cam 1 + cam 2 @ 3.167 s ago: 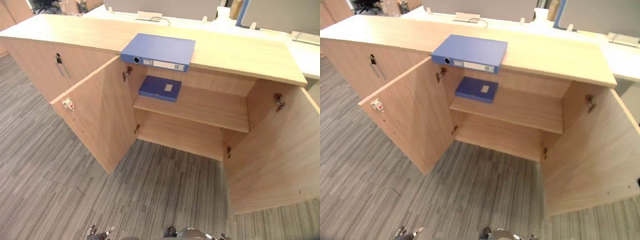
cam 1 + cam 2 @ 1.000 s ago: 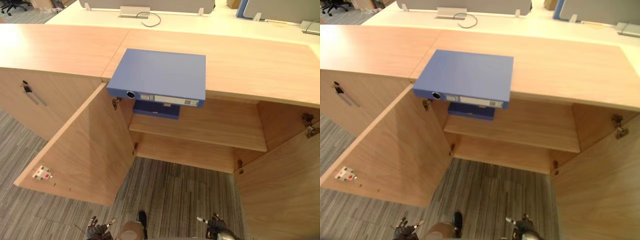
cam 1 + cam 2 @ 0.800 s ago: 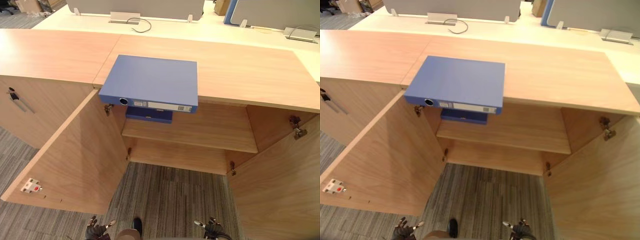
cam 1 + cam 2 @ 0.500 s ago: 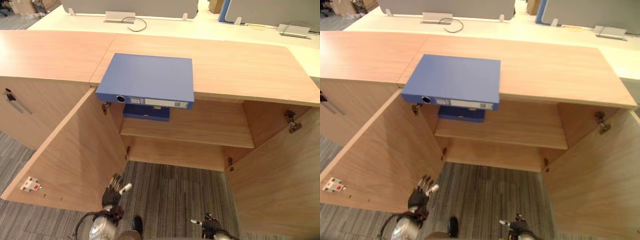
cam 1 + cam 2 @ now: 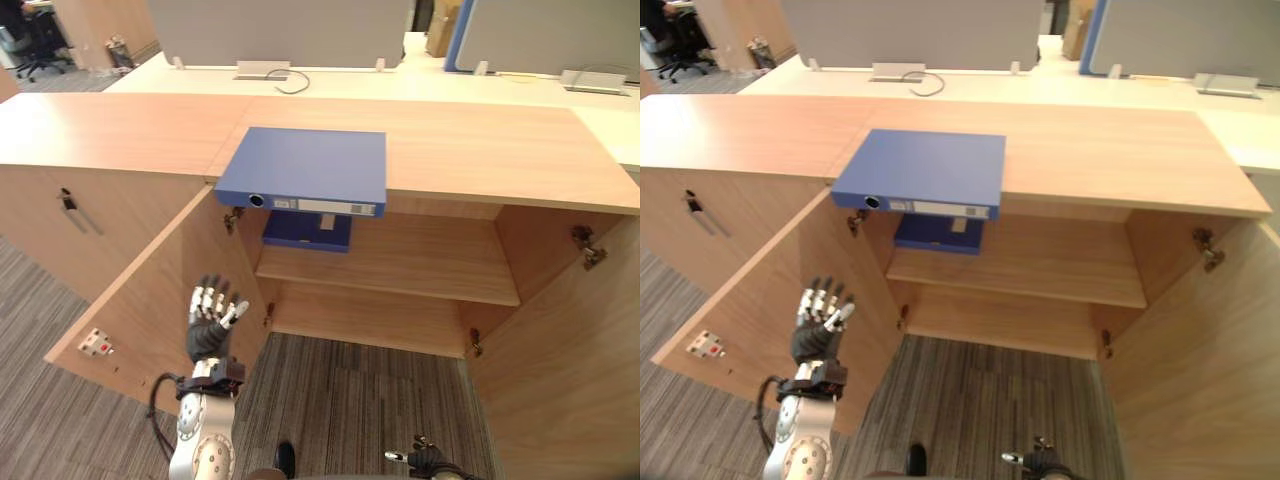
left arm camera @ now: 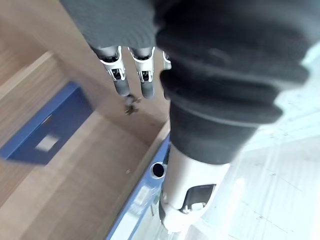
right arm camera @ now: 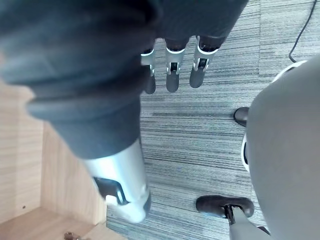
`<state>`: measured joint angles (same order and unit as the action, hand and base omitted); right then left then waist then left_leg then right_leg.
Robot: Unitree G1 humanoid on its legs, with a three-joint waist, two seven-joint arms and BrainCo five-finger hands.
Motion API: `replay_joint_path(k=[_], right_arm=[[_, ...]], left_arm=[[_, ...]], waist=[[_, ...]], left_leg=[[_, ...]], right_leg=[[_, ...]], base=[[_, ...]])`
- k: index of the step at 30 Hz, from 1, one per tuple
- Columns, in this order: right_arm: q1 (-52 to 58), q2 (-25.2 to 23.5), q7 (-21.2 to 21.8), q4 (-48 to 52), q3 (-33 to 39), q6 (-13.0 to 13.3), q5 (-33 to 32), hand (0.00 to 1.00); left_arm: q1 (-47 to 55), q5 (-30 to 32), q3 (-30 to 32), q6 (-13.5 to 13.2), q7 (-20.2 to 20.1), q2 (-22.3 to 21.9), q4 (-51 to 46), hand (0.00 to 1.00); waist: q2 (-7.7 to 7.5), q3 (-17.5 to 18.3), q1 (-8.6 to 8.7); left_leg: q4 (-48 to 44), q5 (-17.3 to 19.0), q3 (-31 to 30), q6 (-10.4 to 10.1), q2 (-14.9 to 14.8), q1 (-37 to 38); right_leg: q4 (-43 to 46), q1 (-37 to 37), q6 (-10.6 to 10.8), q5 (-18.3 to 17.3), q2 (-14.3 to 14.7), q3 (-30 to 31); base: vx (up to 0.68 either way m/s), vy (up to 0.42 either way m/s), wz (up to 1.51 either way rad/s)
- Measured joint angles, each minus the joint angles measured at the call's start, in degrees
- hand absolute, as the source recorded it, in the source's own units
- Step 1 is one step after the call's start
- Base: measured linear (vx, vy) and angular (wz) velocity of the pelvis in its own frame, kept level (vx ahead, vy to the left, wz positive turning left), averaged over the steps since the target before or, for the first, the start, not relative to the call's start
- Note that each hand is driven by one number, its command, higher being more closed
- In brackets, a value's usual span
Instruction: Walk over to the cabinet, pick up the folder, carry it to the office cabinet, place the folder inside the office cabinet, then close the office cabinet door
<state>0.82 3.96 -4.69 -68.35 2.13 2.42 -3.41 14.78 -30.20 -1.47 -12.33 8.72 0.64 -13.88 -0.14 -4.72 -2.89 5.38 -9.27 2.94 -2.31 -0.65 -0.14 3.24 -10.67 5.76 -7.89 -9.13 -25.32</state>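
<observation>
**Left hand rises toward the folder**

Left eye view: your left hand (image 5: 212,318), fingers spread and empty, has risen from the bottom edge to 8 o'clock. The folder (image 5: 305,165) lies untouched on the cabinet top (image 5: 480,150) at 12 o'clock, above a smaller folder (image 5: 308,228) on the shelf (image 5: 400,265). Your right hand (image 5: 422,461) hangs at 5 o'clock. Left wrist view: straight fingers (image 6: 146,75), the folder's spine beyond. Right wrist view: relaxed fingers (image 7: 172,75) over carpet (image 7: 200,150). Judged: reach begun, grasp pending.

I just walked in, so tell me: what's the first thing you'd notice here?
The big blue folder lies flat on the cabinet top, poking over its front edge. Under it the doors stand wide open, and the left hand hovers open before the left door.
</observation>
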Motion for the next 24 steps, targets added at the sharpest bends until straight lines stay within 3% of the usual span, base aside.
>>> replay_joint_path(k=[2,4,6,8,11,17,24], right_arm=[[-0.15,-0.05,-0.01,-0.96,-0.02,0.00,-0.31,0.00],[-0.16,-0.30,-0.03,-1.62,-0.68,0.01,-0.57,0.00],[-0.27,-0.20,-0.03,-1.61,-2.27,0.02,-0.79,0.00],[-0.28,-0.28,-0.02,-1.60,-2.30,0.02,-0.80,0.00],[-0.10,0.13,0.03,-1.15,-4.01,0.07,-1.04,0.00],[1.07,0.34,0.83,1.33,-4.03,1.43,-0.84,0.00],[2.58,0.34,2.28,3.60,-3.43,2.59,0.21,0.00]], left_arm=[[-0.06,8.04,1.01,-0.66,3.31,-0.93,-5.09,0.00],[-1.51,23.36,0.90,-0.64,8.23,-0.96,-9.78,0.00],[-4.05,32.28,0.88,-0.52,10.53,-0.49,-10.57,0.00],[-9.10,43.45,0.92,0.10,13.66,1.72,-10.56,0.00],[-15.94,54.30,1.46,1.02,17.20,6.34,-9.27,0.00],[-25.84,69.90,5.21,5.06,21.42,15.12,-0.42,0.00],[-27.99,78.64,7.39,9.56,22.57,22.75,9.92,0.00]], waist=[[-0.42,0.37,-0.50],[-0.97,1.27,-0.55],[-1.17,1.43,-0.66],[-1.31,1.73,-0.73],[-1.15,2.17,-0.59],[-1.09,2.37,0.69],[-1.33,2.52,1.22]], left_leg=[[-0.03,-0.10,-0.02,-0.04,-0.03,-0.22],[-0.27,-0.30,0.09,-0.12,-0.14,-0.66],[-0.31,-0.69,0.52,-0.21,-0.44,-0.85],[-0.30,-1.06,1.17,-0.42,-1.27,-0.86],[-0.03,-1.23,2.77,-0.67,-2.60,-0.87],[-0.01,-1.15,4.54,-1.19,-4.29,-0.76],[-0.05,-0.60,5.87,-1.52,-4.47,-0.39]], right_leg=[[0.01,0.10,-0.06,0.05,0.10,0.00],[0.02,0.42,-0.19,0.12,0.15,0.20],[0.05,0.75,-0.47,0.31,0.29,0.46],[0.11,1.29,-0.98,0.63,0.97,1.52],[0.24,2.73,-1.64,1.05,2.08,3.90],[-0.70,3.57,-2.65,1.78,3.68,6.26],[-1.58,3.63,-2.39,2.45,3.85,7.65]], base=[[0.03,-0.008,0.06],[0.03,-0.009,0.04],[-0.01,-0.001,-0.04],[-0.06,-0.011,-0.20],[-0.11,-0.009,-0.37],[-0.09,-0.005,-0.23],[0.02,-0.004,-0.10]])
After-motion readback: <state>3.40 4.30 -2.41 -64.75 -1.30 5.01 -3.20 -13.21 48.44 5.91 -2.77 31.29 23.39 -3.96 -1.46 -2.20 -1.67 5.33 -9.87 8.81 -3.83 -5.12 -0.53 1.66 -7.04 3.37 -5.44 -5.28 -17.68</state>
